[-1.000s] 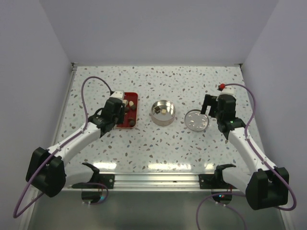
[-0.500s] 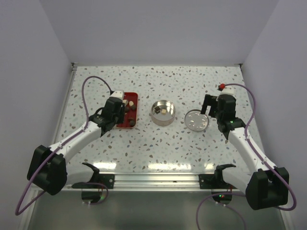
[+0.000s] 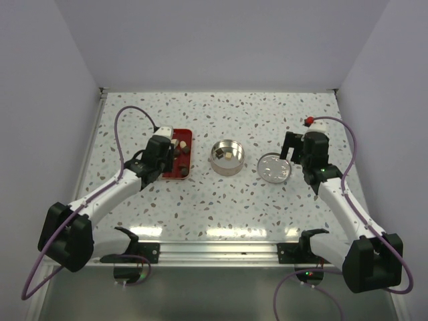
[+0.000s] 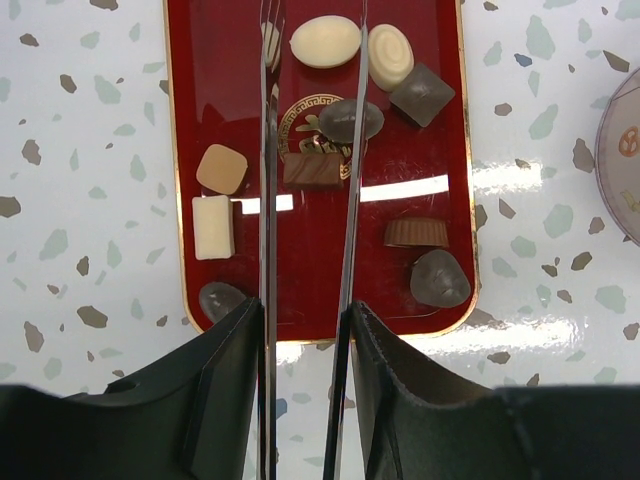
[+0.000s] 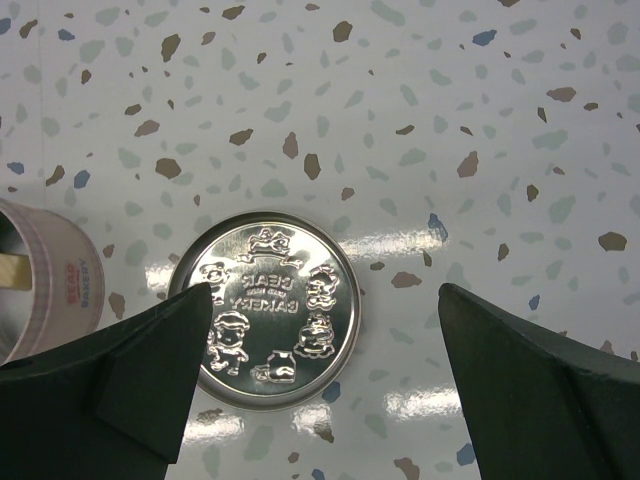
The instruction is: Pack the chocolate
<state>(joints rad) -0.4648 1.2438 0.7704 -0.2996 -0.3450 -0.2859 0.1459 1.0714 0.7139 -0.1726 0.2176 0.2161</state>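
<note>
Where we stand: early, as we judge it; most of the packing is left to do.
Chocolate [image 4: 416,232]: we count some ten or eleven pieces, dark, brown and cream, lying loose on the red tray [image 4: 225,70] at the left of the counter [image 3: 234,207].
Tin [image 3: 226,157]: open, mid-counter, just right of the tray; we see one pale piece and one dark one inside.
Lid [image 5: 270,320]: off, flat on the counter just right of the tin, embossed face up.
Left pincer [image 4: 315,15]: over the tray, its thin blades narrow and parallel. A brown bar lies in the lane between them and the right blade crosses a dark oval piece. We see nothing clamped, and we cannot tell whether the blades touch either piece.
Right pincer [image 5: 325,290]: spread wide above the lid, holding nothing.
Step in hand: we take it to be picking a piece from the middle of the tray.
Left to do: carry the tray's pieces across to the tin, then, we suppose, fit the lid.
Risk: the pieces sit close together, so the blades could nudge a neighbour.
</note>
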